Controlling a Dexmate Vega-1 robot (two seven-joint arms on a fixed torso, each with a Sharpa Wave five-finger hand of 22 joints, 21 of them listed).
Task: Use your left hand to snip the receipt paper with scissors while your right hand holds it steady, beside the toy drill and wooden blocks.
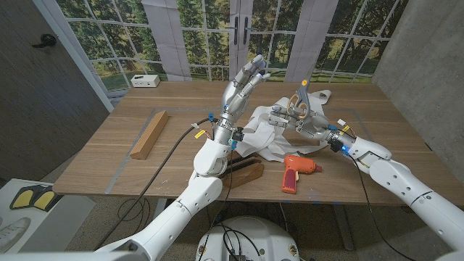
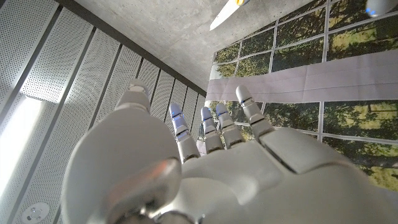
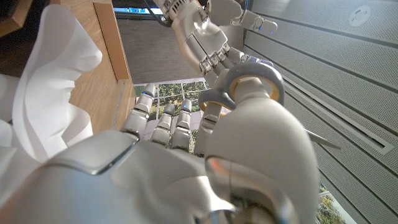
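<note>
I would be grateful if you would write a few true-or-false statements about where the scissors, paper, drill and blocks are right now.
1. The left hand holds the scissors. False: it is raised with fingers spread, holding nothing; the right hand holds the scissors.
2. The orange toy drill lies on the table near its front edge. True.
3. The long wooden block lies on the paper. False: it lies apart, on the robot's left side of the table.
4. The white paper is crumpled, not flat. True.
</note>
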